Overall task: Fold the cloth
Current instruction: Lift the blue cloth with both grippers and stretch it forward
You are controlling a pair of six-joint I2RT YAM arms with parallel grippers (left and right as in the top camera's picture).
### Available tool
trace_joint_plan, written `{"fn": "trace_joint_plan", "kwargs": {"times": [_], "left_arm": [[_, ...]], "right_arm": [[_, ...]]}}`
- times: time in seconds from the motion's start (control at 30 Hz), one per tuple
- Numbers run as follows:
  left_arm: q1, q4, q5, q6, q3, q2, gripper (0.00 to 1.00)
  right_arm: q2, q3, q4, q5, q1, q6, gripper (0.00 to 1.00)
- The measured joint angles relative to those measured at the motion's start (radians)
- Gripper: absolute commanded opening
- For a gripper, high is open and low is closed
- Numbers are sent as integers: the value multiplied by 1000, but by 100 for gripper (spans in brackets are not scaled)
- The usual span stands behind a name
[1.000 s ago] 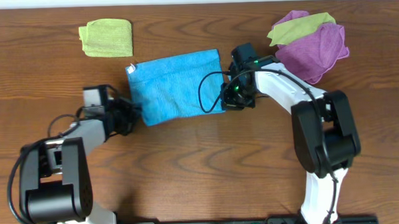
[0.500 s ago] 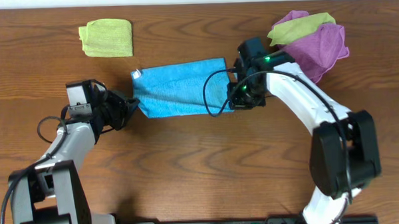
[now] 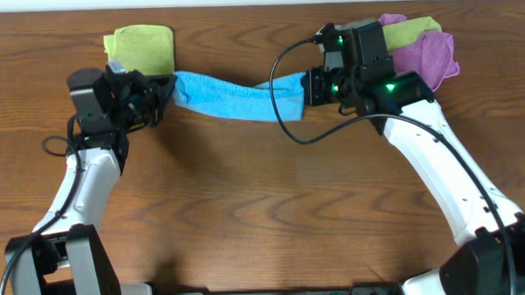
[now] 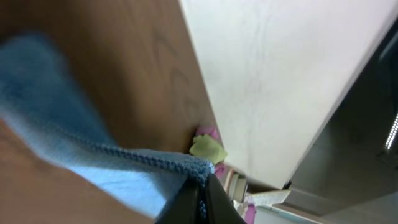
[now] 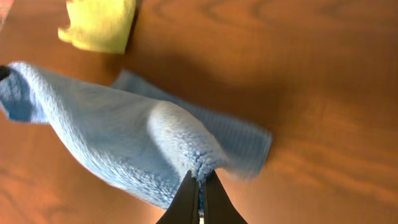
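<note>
1. Both arms have swung toward the far side over the last second. The cloth [image 3: 230, 96], which lay flat and wide in the middle of the worktop [image 3: 265, 209], is now a narrow, sagging band strung between the two hands.
2. At one end the left hand [image 3: 162, 91] is pinched tight on the cloth, just beside the yellow-green cloth [image 3: 141, 48]. Its wrist view shows the hem caught at the fingertips.
3. At the other end the right hand [image 3: 306, 86] is clamped on the cloth too, near the purple cloth [image 3: 426, 59]. Its wrist view shows pile bunched between the closed fingers.
4. Done so far, as I judge it: one long edge is gripped at both ends, lifted and carried across. A lower layer appears to rest on the worktop beneath.
5. Left to do: lay the held edge down squarely, let go, and probably fold once more. No finished fold lies flat yet.
</note>
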Motion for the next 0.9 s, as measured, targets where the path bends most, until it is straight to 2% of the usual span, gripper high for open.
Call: {"fn": "trace_joint_plan", "kwargs": {"times": [0.27, 0.5, 0.67, 0.9], "left_arm": [[-69, 3, -123, -22, 135, 16, 6], [-92, 4, -133, -21, 291, 172, 6], [-97, -5, -100, -14, 375, 255, 6], [-95, -47, -11, 48, 404, 261, 6]], "right_arm": [[6, 0, 168, 66, -44, -1, 1], [35, 23, 216, 75, -133, -5, 1], [113, 109, 175, 66, -167, -16, 1], [132, 193, -10, 66, -169, -57, 1]]}}
